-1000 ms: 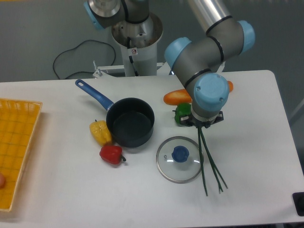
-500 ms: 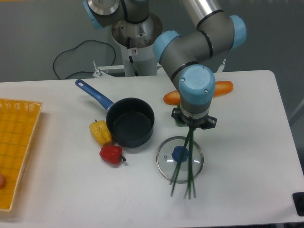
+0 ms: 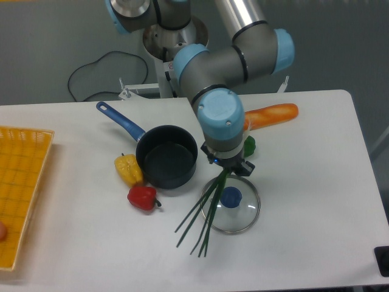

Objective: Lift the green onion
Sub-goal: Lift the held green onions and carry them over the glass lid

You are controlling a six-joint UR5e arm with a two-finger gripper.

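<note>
My gripper (image 3: 227,168) is shut on the green onion (image 3: 203,213), holding it by its upper end. The fingers are mostly hidden under the blue wrist cap. The long dark-green stalks hang down and to the left, fanning out over the left edge of the glass lid (image 3: 231,204). The whitish bulb end sticks up out of the gripper at its right side. The onion appears lifted off the table, with its tips near the table front.
A dark pot (image 3: 166,156) with a blue handle stands left of the gripper. A yellow pepper (image 3: 128,169) and a red pepper (image 3: 142,198) lie by the pot. An orange carrot (image 3: 271,114) and a green pepper (image 3: 248,146) lie behind the arm. A yellow basket (image 3: 21,182) is at the far left.
My gripper has moved left with the green onion in it. The stalks swung from hanging right of the lid to hanging across its left side.
</note>
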